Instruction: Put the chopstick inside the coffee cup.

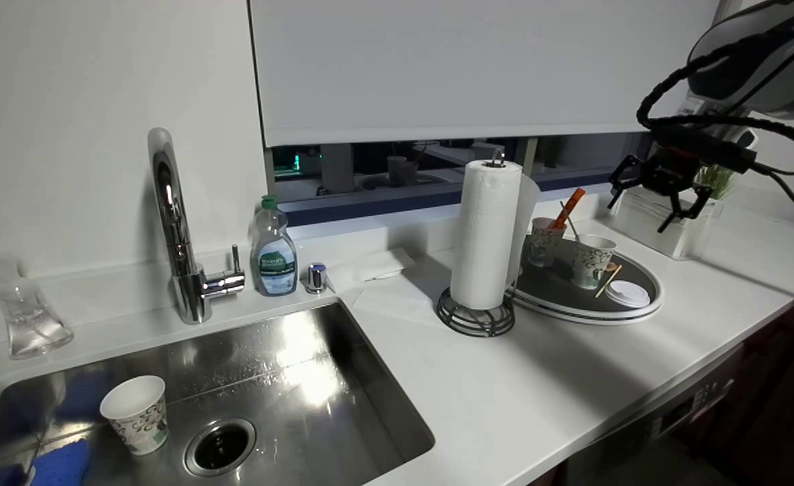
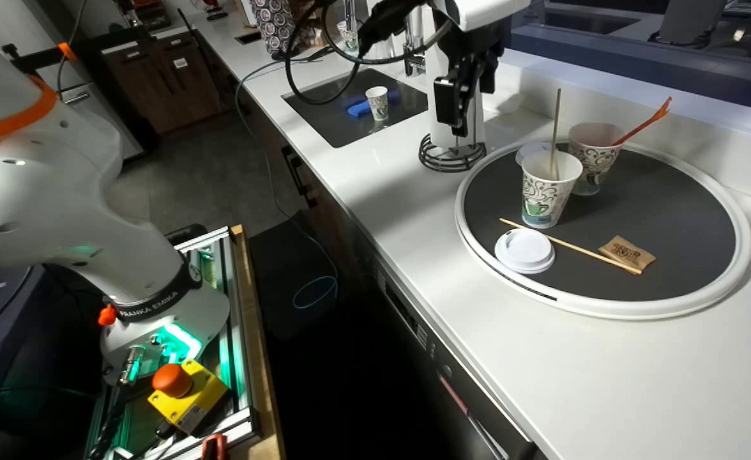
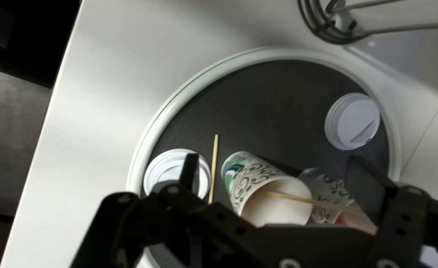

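Observation:
A thin pale wooden chopstick [image 2: 580, 248] lies flat on the round dark tray [image 2: 605, 309]; it also shows in the wrist view [image 3: 214, 167]. A white patterned paper coffee cup [image 2: 539, 198] stands upright beside it, with another wooden stick [image 2: 555, 124] standing in it. Behind is a shaded, greyish patterned cup [image 2: 589, 169] with an orange-red stick [image 2: 645, 124] leaning in it. My gripper [image 1: 635, 218] is open and empty, raised above the tray. In the wrist view the front cup [image 3: 256, 178] lies below and between the open fingers [image 3: 274, 160]. No separate grey-beige mug is in view.
A tall paper-towel roll [image 1: 488, 236] on a wire stand is next to the tray. A white lid [image 2: 524, 250] touches or nearly touches the chopstick; another lid [image 3: 353, 121] and a brown packet [image 2: 628, 252] lie on the tray. A planter [image 1: 667, 223] stands behind; a sink [image 1: 282, 405] is beyond.

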